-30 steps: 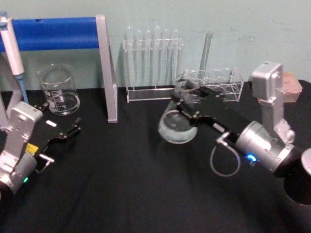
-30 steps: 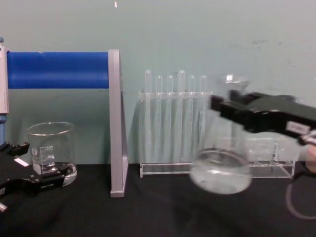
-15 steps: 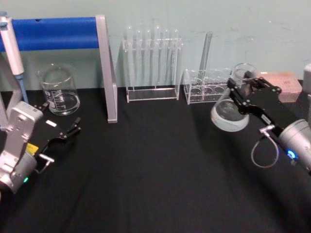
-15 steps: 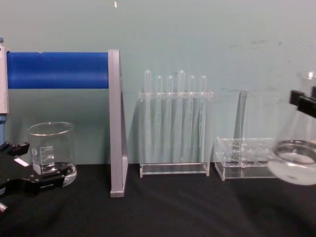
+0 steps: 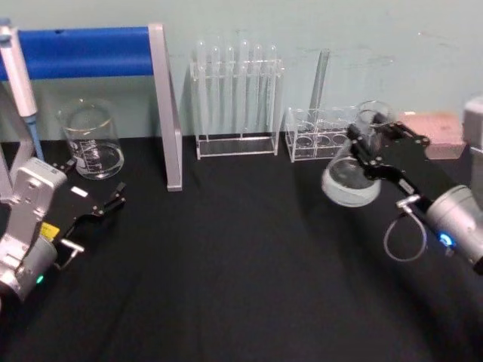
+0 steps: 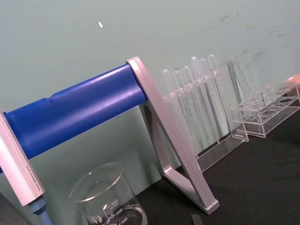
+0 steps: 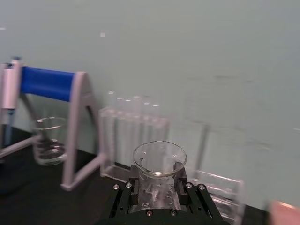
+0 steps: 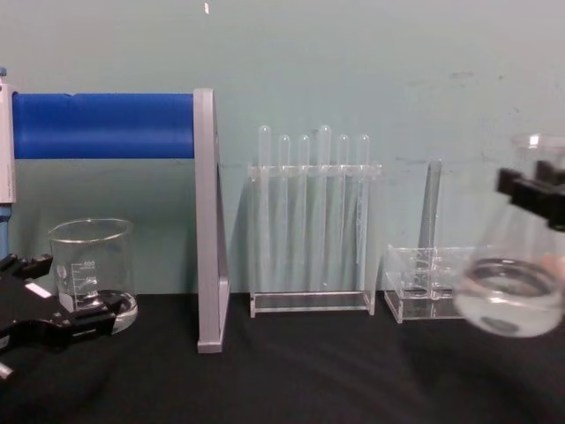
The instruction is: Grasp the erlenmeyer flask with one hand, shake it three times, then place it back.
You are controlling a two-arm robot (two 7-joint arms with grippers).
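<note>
The erlenmeyer flask [image 5: 349, 181] hangs above the black table at the right, tilted, with clear liquid in its base. My right gripper [image 5: 368, 137], the hand, is shut on its neck. From the chest the flask [image 8: 515, 296] floats in front of the small rack, the gripper [image 8: 531, 187] clamped just under its rim. In the right wrist view the flared rim of the flask [image 7: 159, 160] rises between the black fingers [image 7: 123, 197]. My left gripper [image 5: 112, 200] rests open and parked at the left, near the beaker.
A glass beaker [image 5: 92, 142] stands at the back left beside a blue-barred stand [image 5: 164, 105]. A rack of test tubes [image 5: 235, 98] and a low clear rack [image 5: 317, 136] with one tall tube line the back wall. A pink block [image 5: 441, 134] lies at the far right.
The right gripper swung the flask from the table's centre out to the far right, and has now brought it a little back to the left and lower. The left arm stayed still.
</note>
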